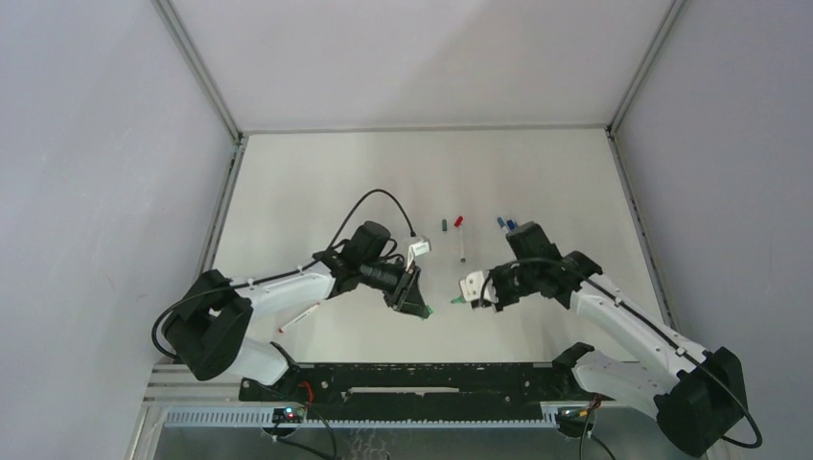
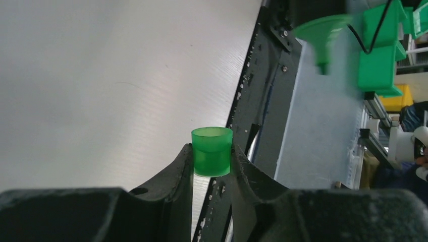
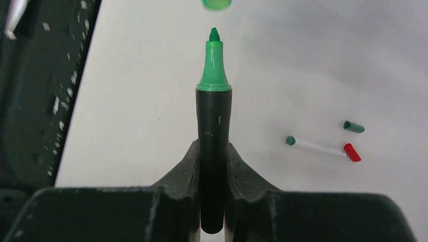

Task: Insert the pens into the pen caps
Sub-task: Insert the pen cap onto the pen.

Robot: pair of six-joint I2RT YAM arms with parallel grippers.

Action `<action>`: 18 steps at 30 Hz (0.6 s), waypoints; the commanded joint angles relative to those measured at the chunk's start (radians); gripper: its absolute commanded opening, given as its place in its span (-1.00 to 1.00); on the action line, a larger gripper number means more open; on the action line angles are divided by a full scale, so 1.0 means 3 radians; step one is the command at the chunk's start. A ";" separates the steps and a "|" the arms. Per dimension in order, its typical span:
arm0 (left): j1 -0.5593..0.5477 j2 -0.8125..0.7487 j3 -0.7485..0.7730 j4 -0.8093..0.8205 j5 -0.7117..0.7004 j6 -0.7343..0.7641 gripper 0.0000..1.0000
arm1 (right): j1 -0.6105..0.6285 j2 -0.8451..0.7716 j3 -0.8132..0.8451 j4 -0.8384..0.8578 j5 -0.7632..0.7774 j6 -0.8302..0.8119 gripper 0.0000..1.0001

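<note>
1. The left gripper [image 2: 212, 169] is clamped on a small translucent green plastic cap [image 2: 211, 151]. One black finger presses each side, and the cap's open mouth stands clear of the fingertips.
2. The right gripper [image 3: 213, 161] is squeezed tight on a thick black-barrelled marker [image 3: 213, 116]. It holds the barrel low down, so the green collar and bare green tip point away from the wrist.
3. From above, both arms hold their pieces up off the white table [image 1: 383, 182], in the space between them towards the near edge. Tip and cap face each other.
4. In the right wrist's view the green cap shows at the top edge, just beyond the marker's tip. There is a small gap and they do not touch.
5. Farther back on the table lies a slim white pen [image 1: 461, 241] with a red cap at one end, and a short dark green cap [image 1: 445, 225] sits just beside it.
6. Two small blue pieces [image 1: 505, 223] lie near the right arm's wrist. They are too small to tell pen from cap.
7. Another thin white pen with red ends [image 1: 299, 317] lies beside the left forearm.
</note>
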 commanded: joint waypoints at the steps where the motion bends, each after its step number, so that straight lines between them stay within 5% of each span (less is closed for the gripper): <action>1: -0.0091 -0.0157 -0.0095 0.0109 0.0276 0.0066 -0.75 | 0.0222 -0.0166 -0.0249 0.0224 0.0591 -0.0624 -1.00; 18: -0.0238 -0.0078 0.0006 0.0126 0.0416 0.0059 -0.76 | 0.0868 0.0034 -0.0387 0.0708 0.1158 -0.0309 -1.00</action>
